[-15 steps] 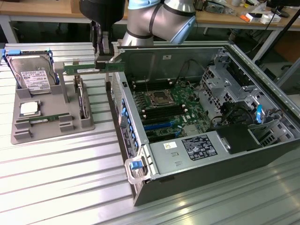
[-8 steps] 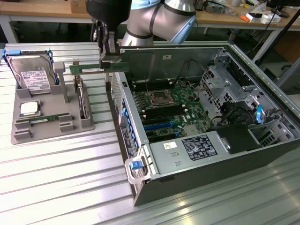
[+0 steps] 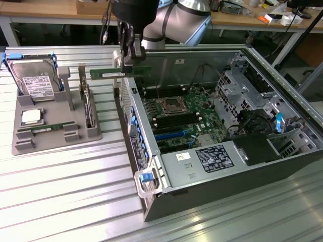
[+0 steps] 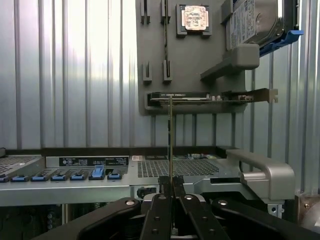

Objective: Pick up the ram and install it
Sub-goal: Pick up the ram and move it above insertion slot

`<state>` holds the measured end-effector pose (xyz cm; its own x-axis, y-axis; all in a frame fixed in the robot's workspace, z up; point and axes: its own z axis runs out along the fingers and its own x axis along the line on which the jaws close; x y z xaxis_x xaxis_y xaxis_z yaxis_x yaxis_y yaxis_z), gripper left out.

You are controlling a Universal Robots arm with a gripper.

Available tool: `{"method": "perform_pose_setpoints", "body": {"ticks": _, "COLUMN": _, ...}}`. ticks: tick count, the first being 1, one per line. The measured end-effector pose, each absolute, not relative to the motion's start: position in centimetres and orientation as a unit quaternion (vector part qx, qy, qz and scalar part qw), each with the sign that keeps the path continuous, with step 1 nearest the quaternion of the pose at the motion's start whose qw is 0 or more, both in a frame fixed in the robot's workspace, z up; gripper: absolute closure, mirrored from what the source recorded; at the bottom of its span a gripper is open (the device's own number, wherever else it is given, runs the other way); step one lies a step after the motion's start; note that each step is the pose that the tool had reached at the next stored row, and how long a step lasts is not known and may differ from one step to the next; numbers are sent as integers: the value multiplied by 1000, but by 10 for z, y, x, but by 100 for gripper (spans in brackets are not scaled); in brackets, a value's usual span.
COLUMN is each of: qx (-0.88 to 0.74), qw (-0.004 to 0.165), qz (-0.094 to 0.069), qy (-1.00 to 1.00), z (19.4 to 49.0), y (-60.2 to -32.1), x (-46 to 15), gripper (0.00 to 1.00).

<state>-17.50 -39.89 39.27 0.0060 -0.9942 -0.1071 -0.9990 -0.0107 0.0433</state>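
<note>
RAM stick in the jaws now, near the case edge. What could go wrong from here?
1. The ram is pinched off-centre in the shut jaws, its long free end toward the tray; it could tilt or slip.
2. It hangs close to the case wall; lowering here could clip it.
3. The memory slots are narrow, beside the CPU socket; slight misalignment could jam the stick.

I work in what looks like a robotics lab or electronics workshop. A ribbed metal worktop (image 3: 60,201) carries an open computer case (image 3: 212,201) with its motherboard (image 3: 176,116) bare, and a grey holder (image 3: 75,118) of spare parts, a hard drive (image 3: 35,80) among them. Behind stand wooden benches (image 3: 237,17) strewn with cables and gear.
</note>
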Motion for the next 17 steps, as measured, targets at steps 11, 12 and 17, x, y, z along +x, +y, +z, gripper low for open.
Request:
{"method": "perform_pose_setpoints", "body": {"ticks": 11, "qx": -709, "qw": 22, "qz": 53, "qy": 703, "z": 393, "y": -399, "x": -141, "gripper": 88}}
{"method": "perform_pose_setpoints", "body": {"ticks": 12, "qx": -709, "qw": 22, "qz": 53, "qy": 703, "z": 393, "y": -399, "x": -137, "gripper": 88}}
{"method": "perform_pose_setpoints", "body": {"ticks": 17, "qx": -709, "qw": 22, "qz": 53, "qy": 703, "z": 393, "y": -399, "x": -122, "gripper": 88}}
